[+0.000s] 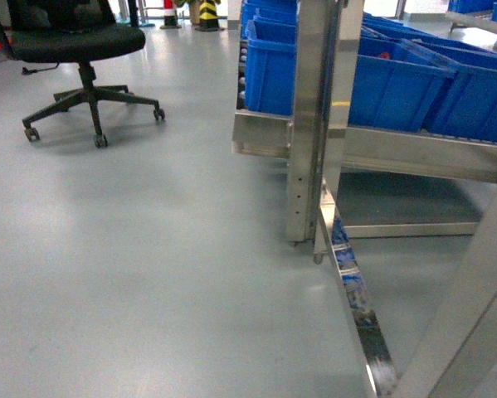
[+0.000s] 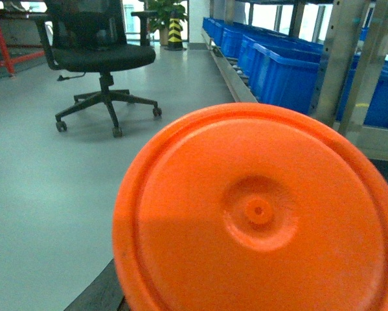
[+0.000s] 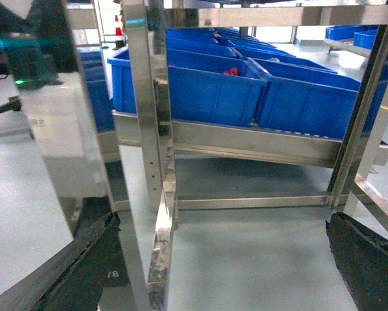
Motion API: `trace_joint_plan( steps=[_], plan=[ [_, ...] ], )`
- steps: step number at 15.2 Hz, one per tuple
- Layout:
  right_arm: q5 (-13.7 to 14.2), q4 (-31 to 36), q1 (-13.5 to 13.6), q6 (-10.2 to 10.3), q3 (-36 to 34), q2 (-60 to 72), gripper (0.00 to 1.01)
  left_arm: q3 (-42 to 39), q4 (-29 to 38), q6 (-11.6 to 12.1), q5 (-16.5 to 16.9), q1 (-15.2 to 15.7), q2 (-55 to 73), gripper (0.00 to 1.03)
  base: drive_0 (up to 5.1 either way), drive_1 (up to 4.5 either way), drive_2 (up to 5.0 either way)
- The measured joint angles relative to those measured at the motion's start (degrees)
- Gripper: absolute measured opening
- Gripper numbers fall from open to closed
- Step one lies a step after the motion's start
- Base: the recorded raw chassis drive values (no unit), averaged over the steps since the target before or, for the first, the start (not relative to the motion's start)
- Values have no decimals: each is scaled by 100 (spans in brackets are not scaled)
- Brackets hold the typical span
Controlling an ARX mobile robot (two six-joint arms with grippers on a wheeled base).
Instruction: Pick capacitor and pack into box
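The capacitor shows in the left wrist view, and the box is out of view. The capacitor, an orange round plastic disc (image 2: 258,214) with a small centre nub, fills most of the left wrist view and hides the left gripper's jaws; only a dark sliver (image 2: 106,291) shows beneath its lower left edge. In the right wrist view my right gripper (image 3: 226,265) is open, its dark fingers (image 3: 83,272) far apart at the frame's lower corners, with parts of a steel rack and grey floor between them. Neither gripper appears in the head view.
A steel rack (image 1: 314,124) holding large blue bins (image 1: 397,83) stands at the right, its posts (image 3: 148,129) close to the right gripper. A black wheeled office chair (image 1: 82,50) stands at the far left on the grey floor (image 1: 148,265). Striped bollards (image 1: 208,12) are far back.
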Motion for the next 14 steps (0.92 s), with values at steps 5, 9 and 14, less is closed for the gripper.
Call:
trace_joint_plan(
  steps=[5, 9, 14],
  plan=[
    [2, -7, 0, 0, 0, 0, 98, 0, 7, 0, 0, 0, 0, 44, -493, 253, 253],
    [0, -2, 0, 0, 0, 0, 98, 0, 9, 0, 0, 0, 0, 44, -502, 244, 244],
    [-4, 0, 0, 0, 0, 0, 98, 0, -2, 0, 2, 0, 0, 44, -505, 240, 240]
  ],
)
